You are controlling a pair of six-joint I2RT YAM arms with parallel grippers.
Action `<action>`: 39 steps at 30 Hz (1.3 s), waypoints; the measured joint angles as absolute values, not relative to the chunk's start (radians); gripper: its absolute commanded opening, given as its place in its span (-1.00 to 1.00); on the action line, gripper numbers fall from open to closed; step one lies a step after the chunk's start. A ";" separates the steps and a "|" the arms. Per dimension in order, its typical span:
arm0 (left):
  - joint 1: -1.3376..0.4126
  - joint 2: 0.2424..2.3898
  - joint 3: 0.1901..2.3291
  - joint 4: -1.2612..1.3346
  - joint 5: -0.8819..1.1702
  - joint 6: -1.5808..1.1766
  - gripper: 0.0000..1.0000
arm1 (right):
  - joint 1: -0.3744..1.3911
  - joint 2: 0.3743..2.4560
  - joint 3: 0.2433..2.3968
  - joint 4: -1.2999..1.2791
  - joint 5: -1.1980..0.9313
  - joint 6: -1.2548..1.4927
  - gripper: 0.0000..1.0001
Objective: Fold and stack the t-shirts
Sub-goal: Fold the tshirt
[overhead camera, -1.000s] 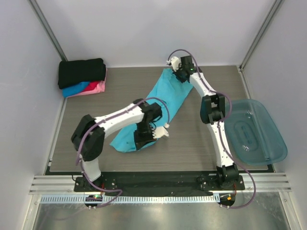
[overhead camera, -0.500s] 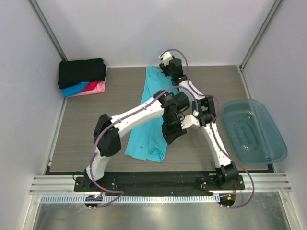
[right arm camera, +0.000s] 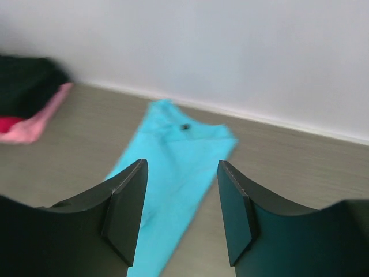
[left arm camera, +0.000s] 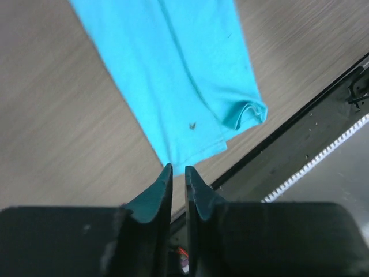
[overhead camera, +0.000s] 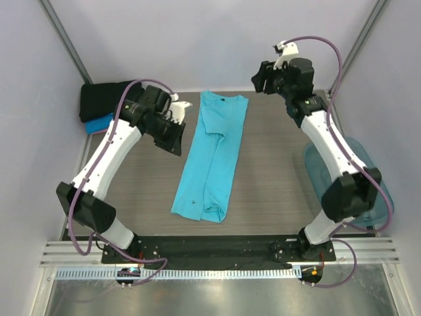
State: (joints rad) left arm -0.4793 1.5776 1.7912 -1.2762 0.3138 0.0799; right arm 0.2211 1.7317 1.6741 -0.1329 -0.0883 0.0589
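The turquoise t-shirt lies flat in a long narrow strip down the middle of the table, collar at the far end; the left wrist view shows its near hem, the right wrist view its collar end. Folded t-shirts are stacked at the far left corner, black on top of blue, with pink showing below. My left gripper hangs left of the strip, jaws a narrow gap apart and empty. My right gripper is raised at the back right, open and empty.
A translucent teal tub stands at the right edge, partly behind the right arm. A white wall runs along the table's far side. The black rail marks the near edge of the table.
The right gripper went from shut to open, the left from shut to a narrow gap, and both let go of the turquoise shirt. It swung from diagonal to straight. The left arm moved away to the left, the right arm up to the back right.
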 measured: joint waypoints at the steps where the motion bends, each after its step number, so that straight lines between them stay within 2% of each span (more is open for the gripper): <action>1: -0.437 1.577 1.742 -1.259 0.345 0.051 -0.82 | 0.234 1.666 1.629 -0.150 -0.133 0.077 0.16; 4: -0.324 1.598 1.561 -1.221 0.435 -0.037 -1.00 | 0.315 1.524 1.457 -0.172 -0.264 0.094 0.25; 10: -0.198 1.621 1.281 -1.177 0.558 -0.154 -0.99 | 0.554 1.495 1.134 -0.353 -0.390 -0.062 0.24; 13: -0.144 1.614 1.203 -1.139 0.600 -0.192 -1.00 | 0.679 1.493 1.049 -0.434 -0.406 -0.175 0.23; 21: 0.036 1.586 1.107 -1.036 0.620 -0.258 -0.99 | 0.859 1.495 1.018 -0.465 -0.400 -0.392 0.21; 29: 0.126 1.538 1.124 -1.003 0.627 -0.267 -0.99 | 0.977 1.620 1.055 -0.470 -0.388 -0.502 0.15; 32: 0.152 1.513 1.124 -1.001 0.635 -0.280 -0.92 | 1.002 1.660 1.055 -0.474 -0.379 -0.524 0.13; 33: 0.159 1.507 1.124 -1.001 0.638 -0.281 -0.88 | 1.007 1.670 1.055 -0.475 -0.376 -0.527 0.10; 34: 0.166 1.501 1.124 -1.000 0.638 -0.282 -0.85 | 1.009 1.680 1.055 -0.476 -0.370 -0.532 -0.06; 36: 0.178 1.488 1.124 -1.000 0.640 -0.281 -0.59 | 1.009 1.699 1.057 -0.477 -0.359 -0.545 -0.32; 37: 0.182 1.483 1.124 -0.999 0.641 -0.282 -0.52 | 1.008 1.707 1.057 -0.479 -0.353 -0.548 -0.54; 39: 0.189 1.476 1.124 -0.998 0.645 -0.286 -0.47 | 1.009 1.715 1.057 -0.482 -0.345 -0.550 -0.66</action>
